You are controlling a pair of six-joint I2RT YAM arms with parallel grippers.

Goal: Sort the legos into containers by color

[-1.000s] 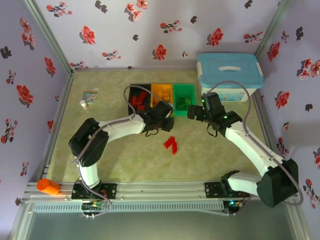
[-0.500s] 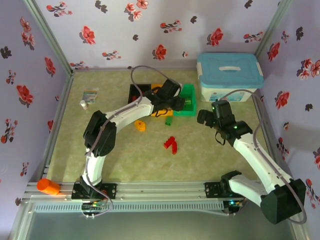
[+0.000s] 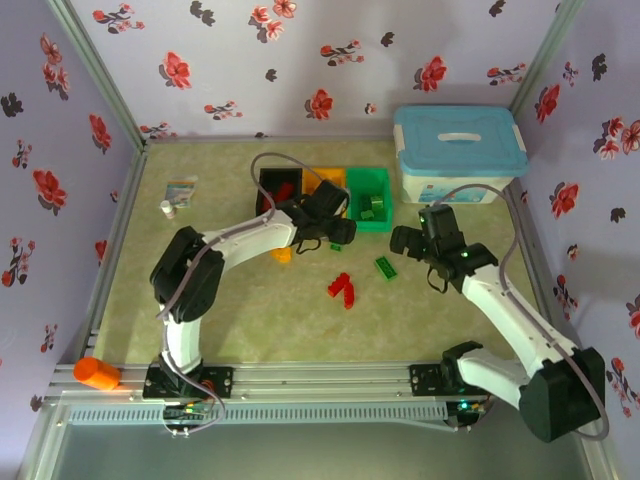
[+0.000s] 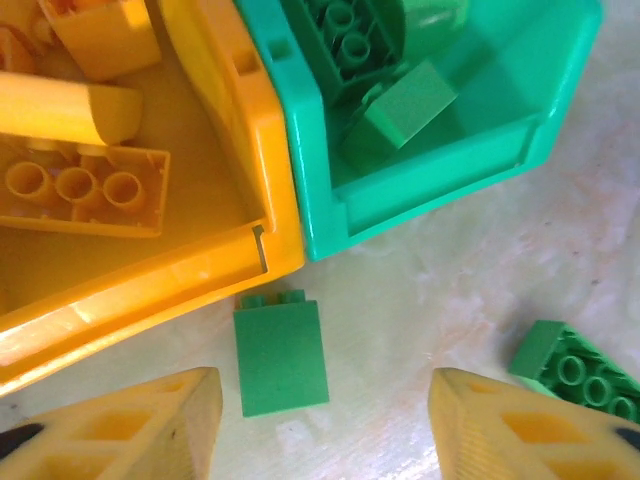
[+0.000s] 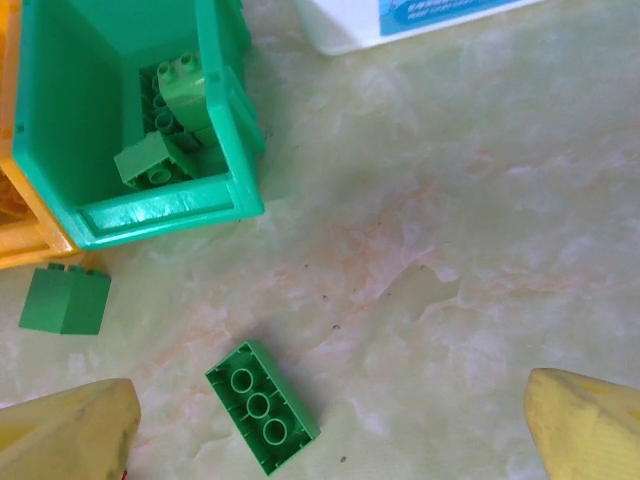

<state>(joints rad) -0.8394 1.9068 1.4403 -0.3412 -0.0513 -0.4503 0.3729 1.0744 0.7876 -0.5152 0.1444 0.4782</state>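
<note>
1. the legos: green bricks lie in the green bin (image 3: 365,180), orange-yellow bricks in the orange bin (image 3: 328,178), and red bricks in the black bin (image 3: 266,180). the three bins are joined in a row at the back of the surface (image 3: 250,310).
2. more bricks lie loose on the surface. a small green brick (image 4: 282,355) sits just beside the front wall of the orange bin. a long green brick (image 5: 262,406) lies hollow side up, near the green bin. some red bricks (image 3: 342,289) lie near the middle. an orange brick (image 3: 283,254) lies beside the left arm.
3. the left jaws are spread wide and hold nothing. the small green brick lies between the yellow fingers (image 4: 130,430).
4. the right jaws are spread wide too and hold nothing. the long green brick lies on the surface between them.
5. a white box with a light-blue lid (image 3: 460,150) stands to the right of the green bin. it has blue writing on its side, too blurry to read.
6. a small printed packet (image 3: 181,190) lies far left. its print is too small to read.
</note>
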